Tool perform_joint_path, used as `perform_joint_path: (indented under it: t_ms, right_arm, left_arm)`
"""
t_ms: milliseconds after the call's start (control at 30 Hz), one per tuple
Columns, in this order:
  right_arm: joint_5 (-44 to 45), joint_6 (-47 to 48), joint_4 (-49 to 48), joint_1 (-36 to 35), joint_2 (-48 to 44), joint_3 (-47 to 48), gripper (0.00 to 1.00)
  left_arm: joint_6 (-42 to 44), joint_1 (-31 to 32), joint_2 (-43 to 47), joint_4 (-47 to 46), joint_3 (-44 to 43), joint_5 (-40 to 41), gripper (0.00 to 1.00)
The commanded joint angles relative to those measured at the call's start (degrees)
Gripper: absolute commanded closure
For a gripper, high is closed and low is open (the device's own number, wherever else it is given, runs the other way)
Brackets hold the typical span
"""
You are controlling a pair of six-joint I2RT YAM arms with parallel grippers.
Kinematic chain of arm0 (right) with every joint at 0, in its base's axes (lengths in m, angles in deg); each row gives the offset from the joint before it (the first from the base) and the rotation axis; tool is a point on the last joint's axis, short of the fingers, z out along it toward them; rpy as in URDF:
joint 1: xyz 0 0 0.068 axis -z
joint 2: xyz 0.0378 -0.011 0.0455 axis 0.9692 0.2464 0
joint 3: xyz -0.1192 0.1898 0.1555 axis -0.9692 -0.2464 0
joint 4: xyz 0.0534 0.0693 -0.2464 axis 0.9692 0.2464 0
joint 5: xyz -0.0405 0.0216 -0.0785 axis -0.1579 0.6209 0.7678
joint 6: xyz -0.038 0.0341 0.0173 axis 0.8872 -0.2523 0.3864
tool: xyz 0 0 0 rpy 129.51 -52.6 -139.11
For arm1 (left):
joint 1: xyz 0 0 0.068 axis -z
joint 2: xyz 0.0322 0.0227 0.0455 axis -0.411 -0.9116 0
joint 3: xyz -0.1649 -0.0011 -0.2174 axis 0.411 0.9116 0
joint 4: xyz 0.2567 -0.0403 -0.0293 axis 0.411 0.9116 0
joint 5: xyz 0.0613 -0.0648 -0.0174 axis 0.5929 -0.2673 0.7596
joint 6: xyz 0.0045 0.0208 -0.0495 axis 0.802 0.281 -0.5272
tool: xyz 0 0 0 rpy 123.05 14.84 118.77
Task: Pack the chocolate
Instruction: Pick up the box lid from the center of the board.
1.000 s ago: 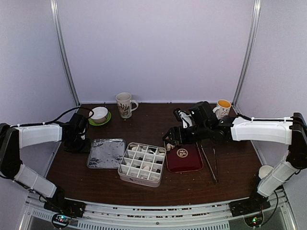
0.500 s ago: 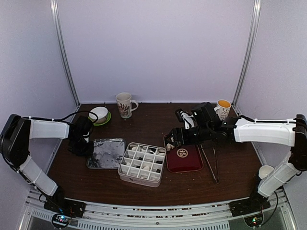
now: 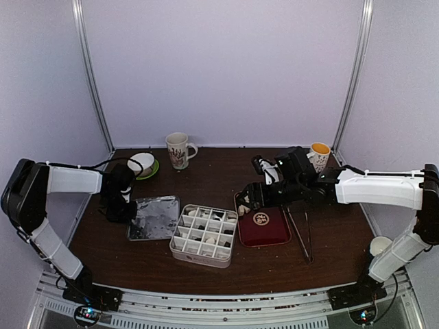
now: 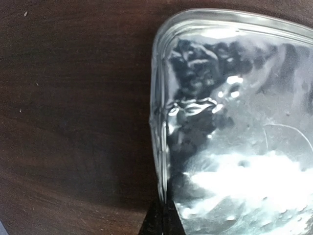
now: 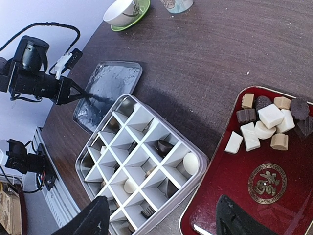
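Brought inward since the earlier frame, the left gripper is pinched shut on the metal lid at its rim, the right gripper is held spread wide over the divided box and red tray, and the chocolate is clustered at the tray's far end, its long axis along that short edge.

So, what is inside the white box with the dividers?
The box holds chocolates: two cream rounds and some dark pieces; most cells look filled. The dividers and a finger of the right gripper hide parts of the nearest cells.
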Motion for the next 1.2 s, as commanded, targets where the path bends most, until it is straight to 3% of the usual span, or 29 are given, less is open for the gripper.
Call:
perform_joint_path:
  t_ms: [0,300,600,833,1167]
  right_arm:
    - [1.0,1.1,-0.6,0.3,-1.5,-0.2,0.25]
    - [0.2,2.0,-0.2,0.3,-2.1,0.2,0.25]
    - [1.1,9.3,1.9,-0.3,-5.7,2.6,0.28]
    - [6.8,19.2,4.5,-3.1,-10.5,6.4,0.28]
    - [16.1,39.1,-5.6,-6.5,-21.2,0.5,0.18]
  left_arm:
    - [-0.6,-0.2,2.8,1.5,-1.0,1.0,1.0]
    - [-0.4,-0.3,16.3,6.2,-3.0,11.5,1.0]
    - [0.5,-0.2,31.7,6.5,-3.4,10.5,1.0]
    - [1.3,-0.2,36.9,6.4,-6.3,0.7,1.0]
    - [6.3,-0.2,36.5,5.3,-11.1,-18.0,1.0]
